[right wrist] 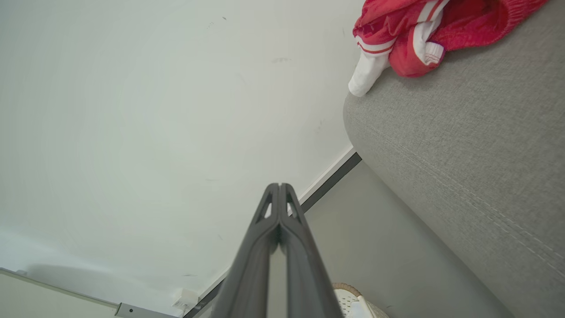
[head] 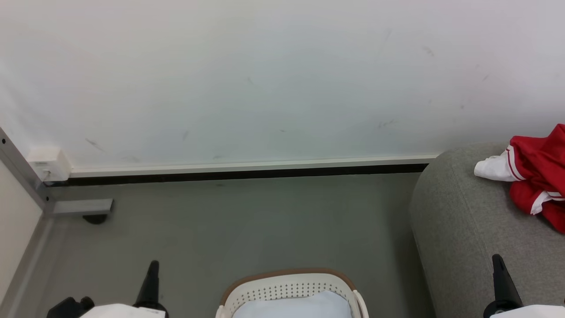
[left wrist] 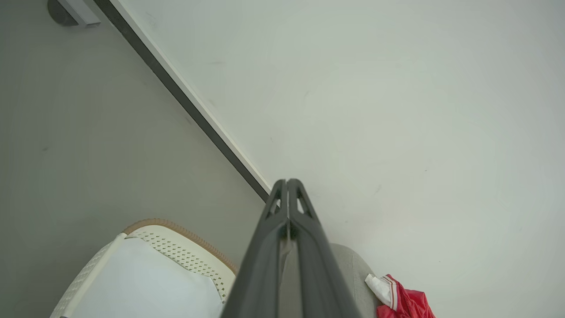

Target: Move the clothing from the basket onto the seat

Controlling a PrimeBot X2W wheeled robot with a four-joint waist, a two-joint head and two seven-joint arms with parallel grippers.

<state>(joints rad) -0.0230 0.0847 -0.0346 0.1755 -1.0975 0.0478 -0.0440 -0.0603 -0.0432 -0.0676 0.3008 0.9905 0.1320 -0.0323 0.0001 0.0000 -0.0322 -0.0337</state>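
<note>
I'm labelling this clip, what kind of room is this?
Likely a living-room corner, maybe staged: a grey sofa with red clothing on it, a laundry basket on the floor beside it, and a plain white wall.

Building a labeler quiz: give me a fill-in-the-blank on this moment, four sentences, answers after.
1. In the head view, the clothing lies on the seat, to the ____ of the basket.
2. The basket's rim is ____.
3. The basket holds a pale blue ____.
4. The left gripper and right gripper both have their jaws ____, holding nothing.
Missing words: right; brown; cushion; shut.
</note>
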